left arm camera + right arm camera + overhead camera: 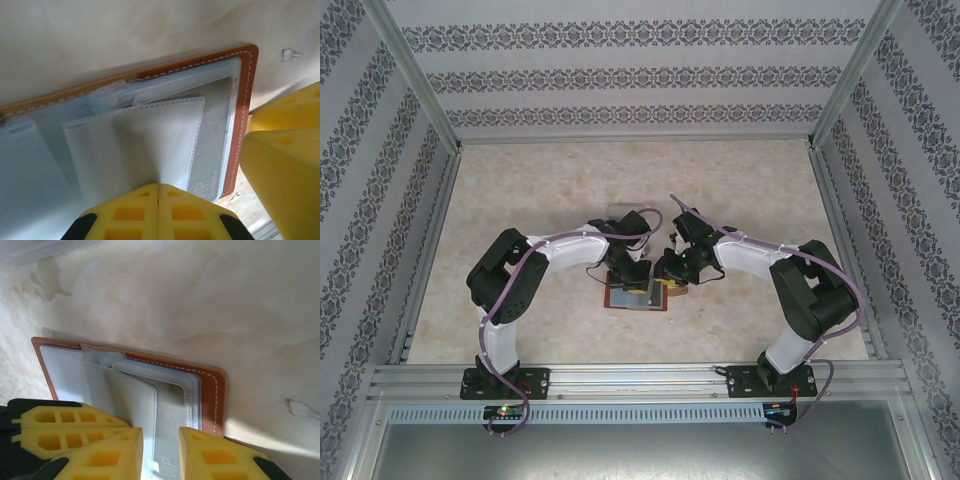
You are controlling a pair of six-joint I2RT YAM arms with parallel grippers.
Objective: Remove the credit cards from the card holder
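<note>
Nearest: bearing down with the left tool, closed tight, tips against the pale stitched pocket, likely to keep the card holder spread flat on the table. Just beside, straddling a VIP-printed credit card with the right tool — parted, not yet pinching. Farther in, tucked under that pocket, so needing a sliding pull.
</note>
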